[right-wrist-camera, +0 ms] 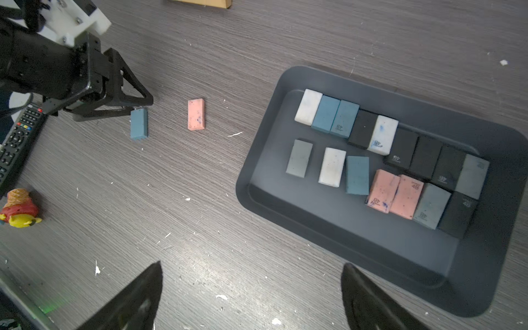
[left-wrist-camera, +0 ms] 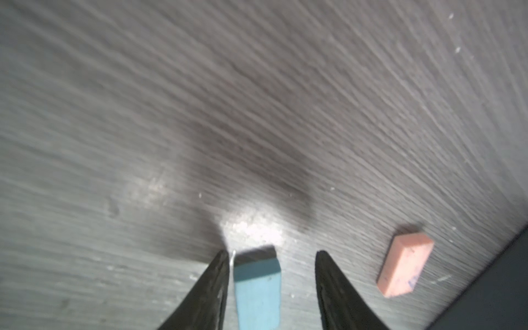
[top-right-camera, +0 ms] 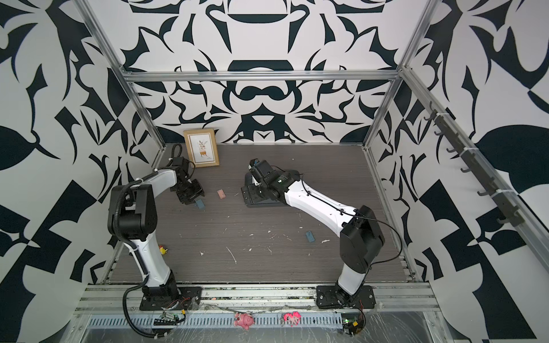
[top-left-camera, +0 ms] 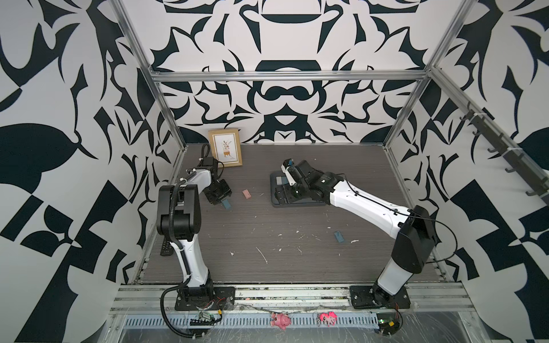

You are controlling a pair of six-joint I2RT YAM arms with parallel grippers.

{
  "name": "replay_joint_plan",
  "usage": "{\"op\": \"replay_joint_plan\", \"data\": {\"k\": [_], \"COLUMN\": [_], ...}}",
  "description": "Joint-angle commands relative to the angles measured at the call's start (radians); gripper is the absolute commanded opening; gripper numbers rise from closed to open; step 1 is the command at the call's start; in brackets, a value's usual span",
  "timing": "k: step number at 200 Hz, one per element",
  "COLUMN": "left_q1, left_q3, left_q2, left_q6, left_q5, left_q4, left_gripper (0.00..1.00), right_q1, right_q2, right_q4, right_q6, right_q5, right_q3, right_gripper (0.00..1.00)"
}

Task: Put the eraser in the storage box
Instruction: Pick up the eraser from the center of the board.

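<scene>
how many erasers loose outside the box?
3. A blue eraser between the left hand's fingers, a pink eraser beside it, a second blue eraser near the right arm. The arms may hide others.

White walls [top-left-camera: 282,98] with bold navy-black shapes; table [top-left-camera: 267,231] of grey wood-grain, flecked white; storage box [right-wrist-camera: 265,177] slate-grey; erasers [right-wrist-camera: 357,175] in it white, blue, black, grey, pink; on the table two blue erasers [left-wrist-camera: 257,291], one pink eraser [left-wrist-camera: 404,264].
</scene>
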Motion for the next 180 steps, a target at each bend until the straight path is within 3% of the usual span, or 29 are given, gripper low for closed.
{"op": "replay_joint_plan", "data": {"k": [1, 58, 104, 180], "left_q1": [-0.033, -0.105, -0.113, -0.129], "left_q3": [0.039, 0.170, 0.180, 0.060], "left_q2": [0.075, 0.163, 0.167, 0.032], "left_q6": [0.054, 0.113, 0.129, 0.123], "left_q5": [-0.094, -0.228, -0.241, -0.212], "left_q4": [-0.115, -0.239, -0.256, -0.207], "left_gripper": [0.51, 0.43, 0.37, 0.47], "right_q1": [-0.002, -0.002, -0.002, -0.002], "right_q2": [-0.034, -0.055, -0.053, -0.069], "right_q4": [0.027, 0.027, 0.026, 0.034], "right_q6": [-0.023, -0.038, -0.038, -0.024], "right_q5": [0.029, 0.052, 0.057, 0.053], "right_q3": [-0.005, -0.026, -0.026, -0.050], "right_gripper": [0.99, 0.99, 0.99, 0.99]}}
